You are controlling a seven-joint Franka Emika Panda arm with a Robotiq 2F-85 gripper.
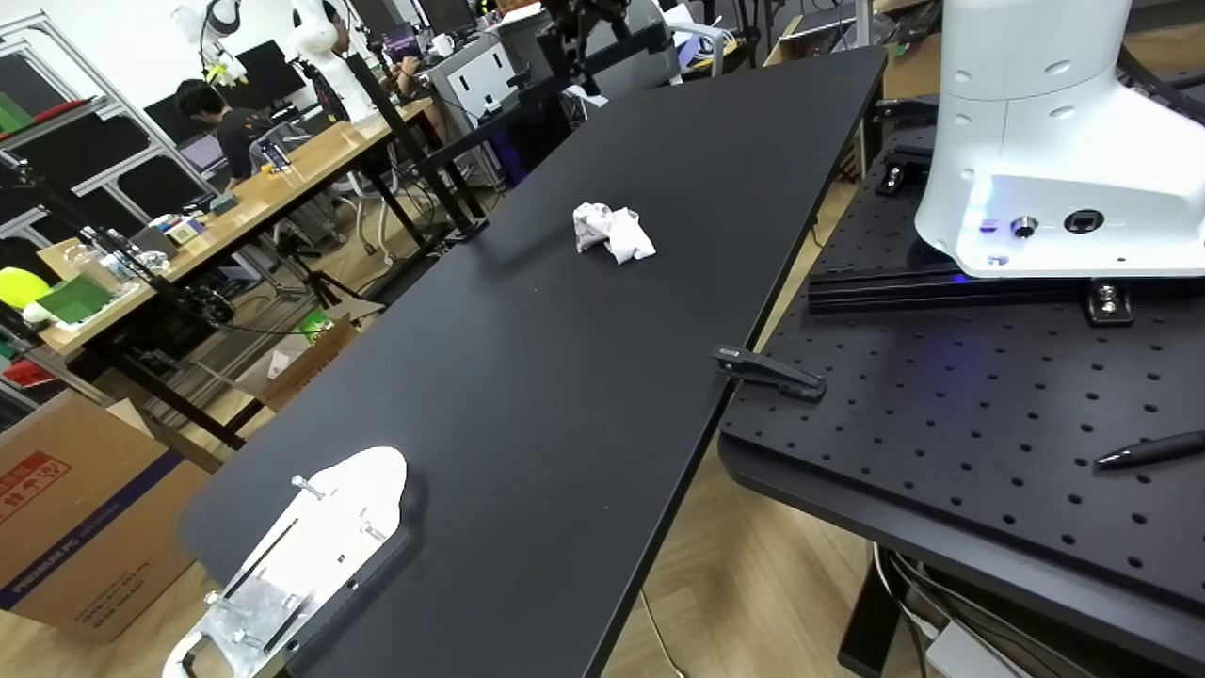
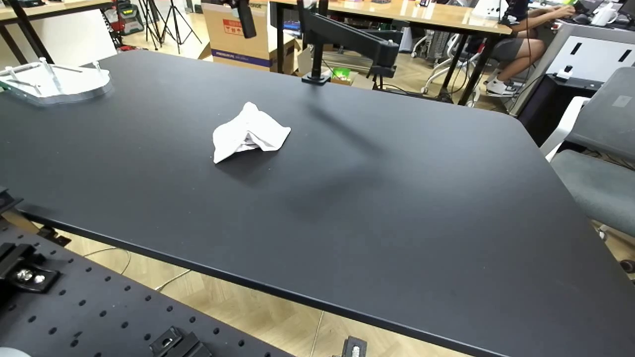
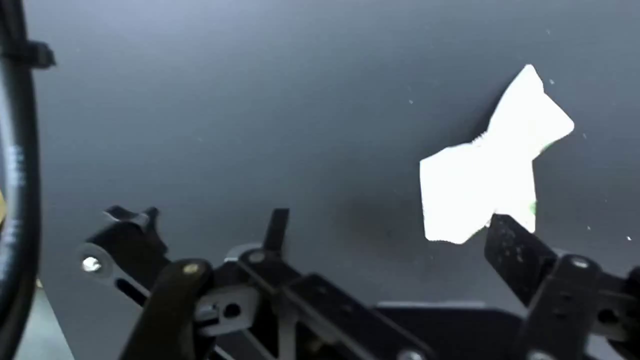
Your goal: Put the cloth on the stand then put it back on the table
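A crumpled white cloth (image 1: pixel 612 232) lies on the black table (image 2: pixel 377 238); it also shows in an exterior view (image 2: pixel 250 131) and in the wrist view (image 3: pixel 480 175). My gripper (image 3: pixel 387 215) is open with nothing between its fingers. It hovers above the table, and its right fingertip overlaps the cloth's near edge in the wrist view; I cannot see contact. A black pole stand with a side arm (image 2: pixel 317 42) is clamped at the table edge. A white board with several pegs (image 1: pixel 325 527) lies at a table end. Which of these is the stand is unclear.
The white robot base (image 1: pixel 1036 141) sits on a perforated black platform (image 1: pixel 941 414) beside the table, with a gap between. A black clamp (image 1: pixel 770 370) juts over the platform edge. A cardboard box (image 1: pixel 85 527) and a grey chair (image 2: pixel 595 158) stand around the table.
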